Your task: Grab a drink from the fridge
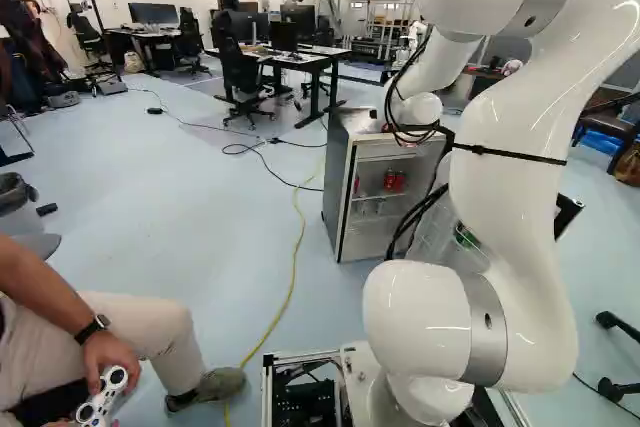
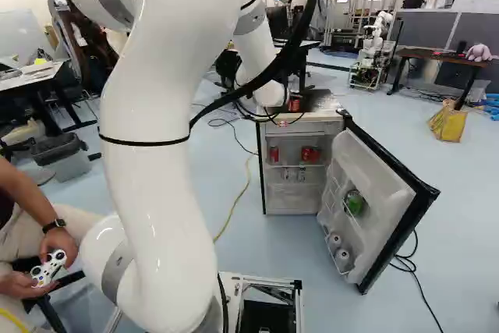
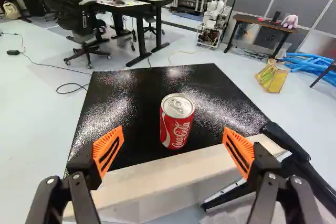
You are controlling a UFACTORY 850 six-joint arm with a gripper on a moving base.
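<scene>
- The red soda can [image 3: 177, 121] stands upright on the black top [image 3: 131, 98] of the mini fridge [image 1: 338, 187], near its front edge; you can also spot it at the upper middle of the right base view.
- Your gripper [image 3: 174, 140] is open — the orange pads [image 3: 107, 149] stand wide apart, with the can ahead of them, in line with the gap and gripped by neither.
- Your arm [image 2: 160, 154] rises left of the middle in the right base view and reaches over to the fridge.
- Below that top, on the fridge's inner shelf, you have more red cans [image 2: 309, 154], around the middle of the right base view.
- The fridge door [image 2: 373, 173] hangs wide open, right of the middle in that view — a green item [image 2: 354, 202] sits in its rack, two round-ended containers [image 2: 341, 255] lower down.
- A yellow cable [image 1: 292, 282] runs along the floor, left of the fridge in the left base view.
- Farther out, at the upper right of the right base view, you see another robot [image 2: 374, 51], a wooden-topped table [image 2: 437, 55] and a yellow bag [image 2: 448, 122].
</scene>
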